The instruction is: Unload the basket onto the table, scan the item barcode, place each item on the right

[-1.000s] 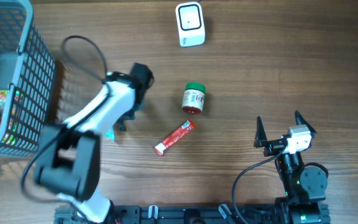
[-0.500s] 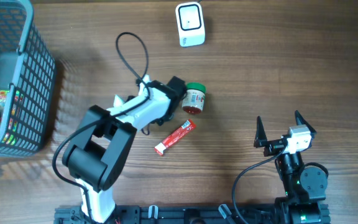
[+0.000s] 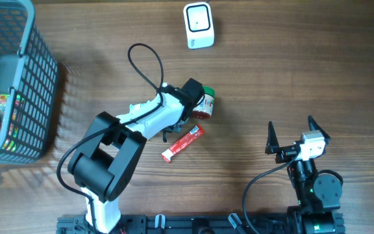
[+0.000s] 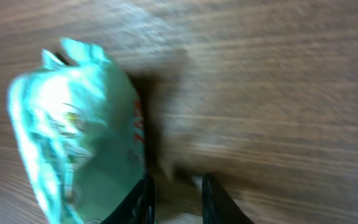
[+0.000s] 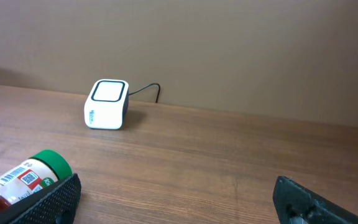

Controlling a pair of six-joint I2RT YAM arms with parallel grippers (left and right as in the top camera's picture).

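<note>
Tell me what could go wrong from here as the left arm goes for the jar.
1. The jar lies on its side. The left end effector has its fingers nearly together, with the jar beside them and not between, so a nudge may roll it away.
2. The sachet lies close under that arm and might get swept aside.
3. The left wrist view is blurred, so a quick approach could knock the jar.

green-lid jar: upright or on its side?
On its side: the jar lies flat on the table, green lid pointing sideways, label facing up.
</note>
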